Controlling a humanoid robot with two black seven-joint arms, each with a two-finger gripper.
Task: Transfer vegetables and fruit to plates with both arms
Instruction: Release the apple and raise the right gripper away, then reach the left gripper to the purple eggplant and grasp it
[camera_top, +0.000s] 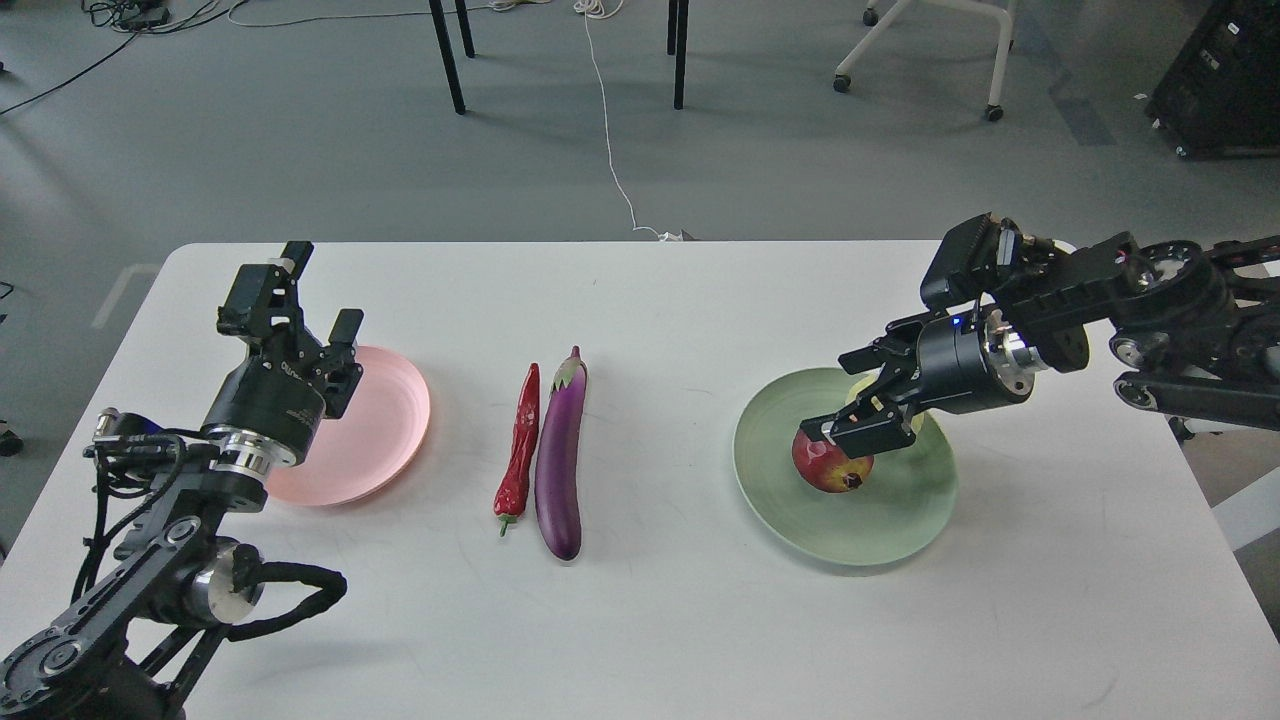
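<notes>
Resting: the pomegranate (832, 466) is seen lying on the green plate (790, 520), on the half toward the eggplant (560, 460).
Right gripper (850, 425): it is held directly over the pomegranate, reaching in from the side away from the eggplant; one dark finger is laid across the top of the fruit. The fruit is not pinched but already let go.
Yellow-green fruit (858, 392): only a pale sliver is glimpsed behind the right gripper, probably on the green plate too.
Eggplant: it is laid near the middle of the table (700, 640), long axis running away from the robot, calyx at the far end.
Chili pepper (520, 445): it is set just beside the eggplant on the pink-plate side, parallel to it, stem toward the robot.
Pink plate (385, 440): it is found well apart from the eggplant, on the left, and nothing is seen on its visible part.
Left gripper (318, 310): it is raised over the pink plate's far-left rim, jaws parted wide, nothing between them.
Deciding relation: the vegetables are judged nearer the left gripper, lying to its right; a grasp across the slim width would be needed, so the jaws would have to be turned crosswise to that long axis.
</notes>
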